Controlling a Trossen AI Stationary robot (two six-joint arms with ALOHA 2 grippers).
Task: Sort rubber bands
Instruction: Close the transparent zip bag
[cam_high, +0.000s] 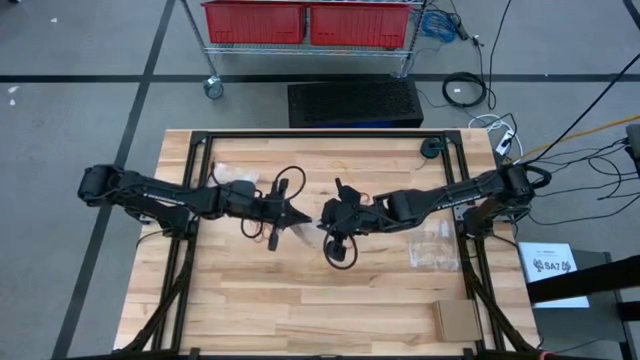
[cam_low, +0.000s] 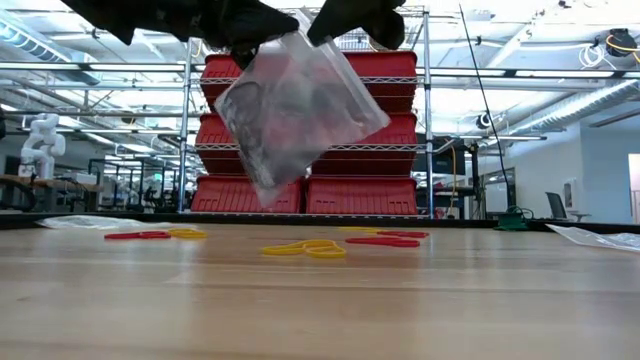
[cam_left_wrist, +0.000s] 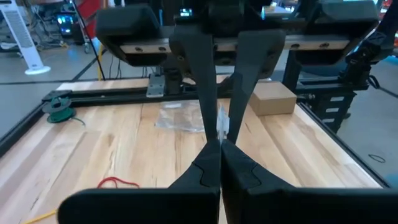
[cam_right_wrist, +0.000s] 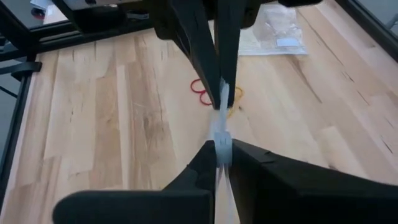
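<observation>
Both grippers, left (cam_high: 300, 214) and right (cam_high: 326, 217), are pinching a clear bag (cam_low: 296, 112) of dark bands mid-air between them, while red and yellow rubber bands (cam_low: 318, 246) are lying on the table (cam_low: 320, 300) below.

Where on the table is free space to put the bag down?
Free: the near strip of table, left of the cardboard box. Crowded: the middle, where the left gripper and right gripper hold the bag above rubber bands; more bags lie at the right.
</observation>
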